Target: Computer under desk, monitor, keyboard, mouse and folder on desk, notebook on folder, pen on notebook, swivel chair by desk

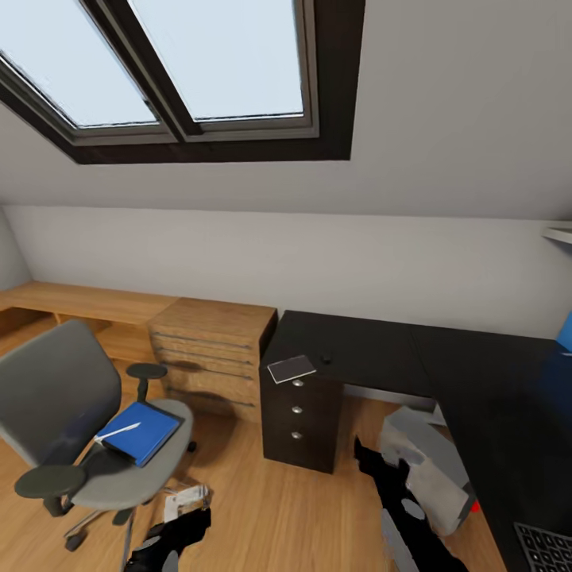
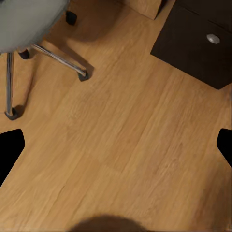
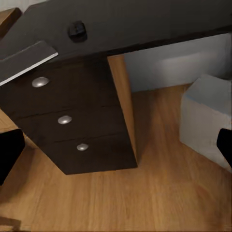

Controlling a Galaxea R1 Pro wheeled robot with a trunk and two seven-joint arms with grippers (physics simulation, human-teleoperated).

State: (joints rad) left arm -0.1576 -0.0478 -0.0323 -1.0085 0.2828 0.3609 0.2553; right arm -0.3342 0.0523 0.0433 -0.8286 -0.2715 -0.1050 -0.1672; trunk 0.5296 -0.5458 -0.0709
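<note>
The grey swivel chair (image 1: 59, 413) stands at the left, away from the black desk (image 1: 373, 349). On its seat lies the blue folder (image 1: 141, 431) with the white pen (image 1: 119, 433) on top. The dark notebook (image 1: 291, 368) and the mouse (image 1: 326, 357) rest on the desk above the drawers. The computer (image 1: 425, 465) sits tilted on the floor under the desk. A corner of the keyboard (image 1: 544, 548) shows at the bottom right. The monitor is partly in view at the far right. My left gripper (image 2: 116, 145) hangs open over bare floor near the chair's base (image 2: 58, 58). My right gripper (image 3: 116, 150) is open, facing the desk drawers (image 3: 65, 120).
A light-wood drawer unit (image 1: 210, 349) and a low shelf (image 1: 79, 302) line the wall left of the desk. Skylights (image 1: 183, 63) sit in the sloped ceiling. Wood floor (image 1: 270, 508) lies open between chair and desk. The monitor's blue screen (image 1: 566, 332) shows at the far right.
</note>
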